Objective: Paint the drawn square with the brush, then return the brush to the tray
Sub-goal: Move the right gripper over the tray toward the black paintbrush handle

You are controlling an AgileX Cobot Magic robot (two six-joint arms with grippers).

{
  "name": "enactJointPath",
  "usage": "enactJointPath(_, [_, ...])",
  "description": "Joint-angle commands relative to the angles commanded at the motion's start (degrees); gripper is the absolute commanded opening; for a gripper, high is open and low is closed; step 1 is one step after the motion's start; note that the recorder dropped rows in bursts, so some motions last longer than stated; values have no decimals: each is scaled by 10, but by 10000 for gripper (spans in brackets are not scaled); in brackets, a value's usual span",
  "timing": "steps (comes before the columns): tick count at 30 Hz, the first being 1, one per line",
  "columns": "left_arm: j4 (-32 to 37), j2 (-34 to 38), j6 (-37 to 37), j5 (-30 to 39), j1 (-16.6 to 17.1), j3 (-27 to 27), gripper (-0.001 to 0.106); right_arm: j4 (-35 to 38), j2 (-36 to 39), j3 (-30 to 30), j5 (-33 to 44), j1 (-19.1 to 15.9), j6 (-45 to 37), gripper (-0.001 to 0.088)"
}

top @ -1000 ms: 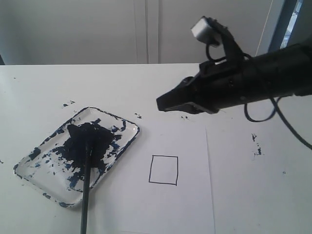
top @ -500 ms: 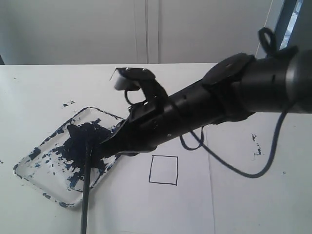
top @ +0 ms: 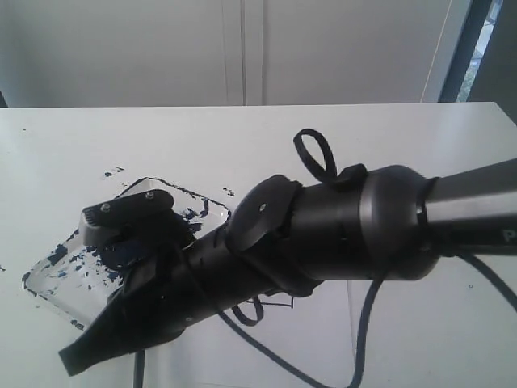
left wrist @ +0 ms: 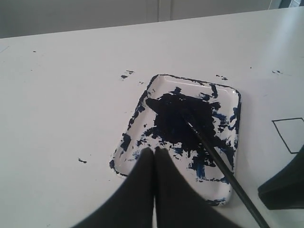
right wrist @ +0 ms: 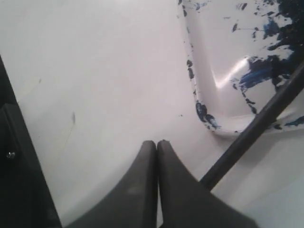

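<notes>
The white tray [top: 48, 279] smeared with dark blue paint lies at the table's left. The black-handled brush [left wrist: 213, 159] rests with its tip in the paint and its handle sticking out over the tray's near rim. My right gripper [top: 71, 365] has reached across to the left, low beside that handle [top: 139, 370], shut and empty. In the right wrist view its fingertips [right wrist: 156, 142] are pressed together next to the brush [right wrist: 256, 126] and the tray's corner [right wrist: 209, 57]. My left gripper [left wrist: 154, 150] is shut, empty, held well above the table, back from the tray. The drawn square [left wrist: 292, 133] shows white inside; the exterior view hides it.
The right arm [top: 347, 234] fills the middle of the exterior view and covers the paper sheet. Small paint specks [top: 111, 172] dot the white table behind the tray. The right arm's dark end [left wrist: 285, 187] shows beside the brush handle in the left wrist view.
The right arm swept from the back right down across the paper to the front left, ending beside the brush handle. Its jaws stayed shut. The brush and tray did not move.
</notes>
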Motion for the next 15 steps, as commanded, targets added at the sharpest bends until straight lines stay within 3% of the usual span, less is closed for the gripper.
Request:
enactJointPath(9, [8, 0, 16, 6, -32, 0, 0, -7, -88, 128, -93, 10, 32, 0])
enactJointPath(15, [8, 0, 16, 6, -32, 0, 0, -7, -138, 165, -152, 68, 51, 0])
